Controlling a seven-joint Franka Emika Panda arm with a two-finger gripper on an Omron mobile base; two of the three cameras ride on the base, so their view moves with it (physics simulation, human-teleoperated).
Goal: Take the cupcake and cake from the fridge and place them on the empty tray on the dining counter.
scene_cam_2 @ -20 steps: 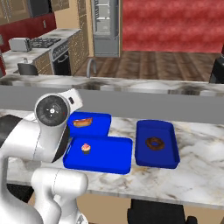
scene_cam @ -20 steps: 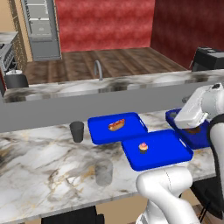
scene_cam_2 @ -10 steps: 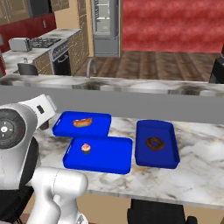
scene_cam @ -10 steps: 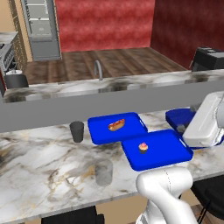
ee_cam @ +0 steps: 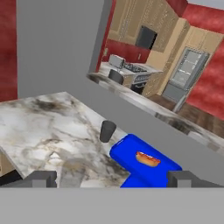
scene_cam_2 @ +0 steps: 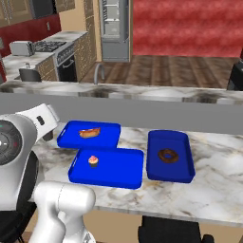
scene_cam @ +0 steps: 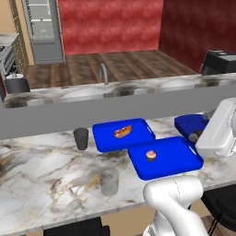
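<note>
Swung lower and rightward since the earlier left base frame, arm now at right edge. Jaws (ee_cam: 112, 179) spread wide, holding nothing. Cupcake (scene_cam: 150, 156) upright on tray (scene_cam: 179, 162), centre of frame, on bench (scene_cam: 41, 170). Hot dog tray (scene_cam: 107, 138) just behind; doughnut tray (scene_cam_2: 179, 172) to right. Fridge (scene_cam: 42, 30) open, upper left.

The arm folds up close over the base, and the gripper (ee_cam: 111, 177) has its fingertips (ee_cam: 43, 178) spread wide apart.
</note>
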